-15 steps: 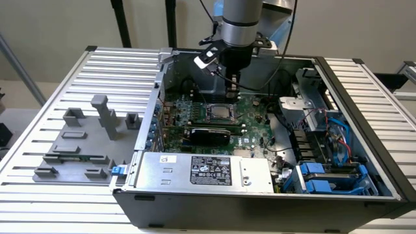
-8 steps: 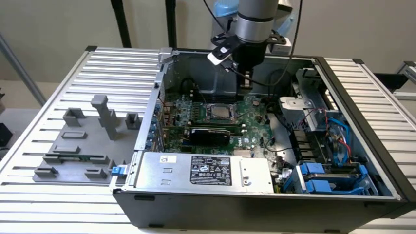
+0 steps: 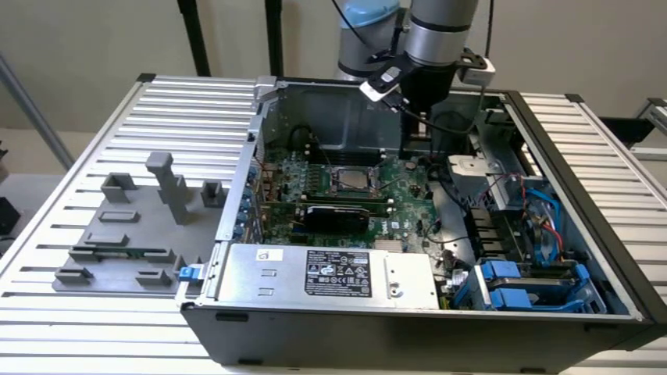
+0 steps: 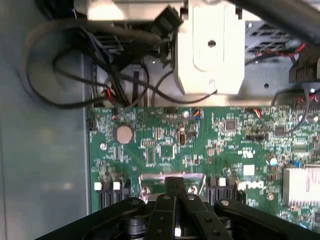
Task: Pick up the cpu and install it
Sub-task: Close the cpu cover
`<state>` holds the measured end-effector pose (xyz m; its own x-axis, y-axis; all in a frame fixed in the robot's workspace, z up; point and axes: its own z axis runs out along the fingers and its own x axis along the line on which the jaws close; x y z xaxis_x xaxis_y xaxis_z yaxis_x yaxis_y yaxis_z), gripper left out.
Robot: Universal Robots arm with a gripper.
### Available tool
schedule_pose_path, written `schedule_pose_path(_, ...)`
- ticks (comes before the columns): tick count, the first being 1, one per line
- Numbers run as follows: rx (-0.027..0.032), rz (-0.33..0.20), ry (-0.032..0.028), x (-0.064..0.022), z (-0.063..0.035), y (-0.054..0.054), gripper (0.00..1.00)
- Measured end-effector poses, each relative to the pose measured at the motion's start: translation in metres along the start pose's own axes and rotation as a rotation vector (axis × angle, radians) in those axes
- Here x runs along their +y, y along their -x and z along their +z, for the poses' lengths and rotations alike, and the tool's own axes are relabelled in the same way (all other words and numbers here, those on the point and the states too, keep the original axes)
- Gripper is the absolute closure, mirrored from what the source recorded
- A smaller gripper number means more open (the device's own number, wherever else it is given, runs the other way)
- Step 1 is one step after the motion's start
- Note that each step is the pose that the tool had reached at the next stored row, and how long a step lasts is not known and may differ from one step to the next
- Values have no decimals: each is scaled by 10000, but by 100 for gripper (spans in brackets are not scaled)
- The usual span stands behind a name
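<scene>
The arm [image 3: 438, 31] comes straight down from above into the far part of the open computer case [image 3: 599, 234], wrist vertical. Its claw [image 3: 405, 150] hangs low over the far edge of the motherboard [image 3: 401, 195]. The claw is pressed together and carries nothing.

In the exterior view the cpu [image 3: 351, 180] shows as a silvery-grey square lying flat in the socket on the motherboard. It is just toward the exterior view's left of the claw and a little nearer. The claw does not touch it.

The wrist view gives the closed fingertips [image 4: 175, 181] meeting in 1 line over a silvery metal edge on the green board [image 4: 165, 145]. A round coin battery [image 4: 123, 133] and loops of black cable [image 4: 55, 75] lie beyond.

The exterior view adds a labelled power supply [image 3: 323, 273] at the near side of the case and blue drive carriers [image 3: 511, 285] at the exterior view's right.

The case stands on a slatted metal counter [image 3: 94, 312]. Grey fixture blocks [image 3: 167, 187] stand on it at the exterior view's left. A plain pale wall [image 3: 94, 39] rises behind.
</scene>
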<state>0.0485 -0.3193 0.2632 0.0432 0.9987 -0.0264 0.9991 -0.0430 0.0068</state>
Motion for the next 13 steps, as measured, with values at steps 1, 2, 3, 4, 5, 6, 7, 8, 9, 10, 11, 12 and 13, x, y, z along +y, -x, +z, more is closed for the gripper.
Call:
schedule_pose_path(1,1,-9,-3,43,-1,-1,89)
schedule_pose_path(2,2,-16,-4,80,0,-1,89)
schedule_pose_path(3,2,-27,-5,107,0,-2,89)
schedule_pose_path(4,5,-37,-4,118,7,-3,89)
schedule_pose_path(5,2,-44,-4,121,20,-3,89)
schedule_pose_path(6,3,-50,-4,121,38,-4,89)
schedule_pose_path(7,3,-60,-2,121,55,-4,89)
schedule_pose_path(8,2,-71,0,121,74,-4,89)
schedule_pose_path(9,2,-80,2,121,92,-5,89)
schedule_pose_path(10,2,-88,6,121,110,-5,89)
schedule_pose_path(11,-1,-97,11,121,128,-6,89)
schedule_pose_path(12,-5,-108,14,124,141,-6,89)
schedule_pose_path(13,-6,-118,13,127,152,-6,89)
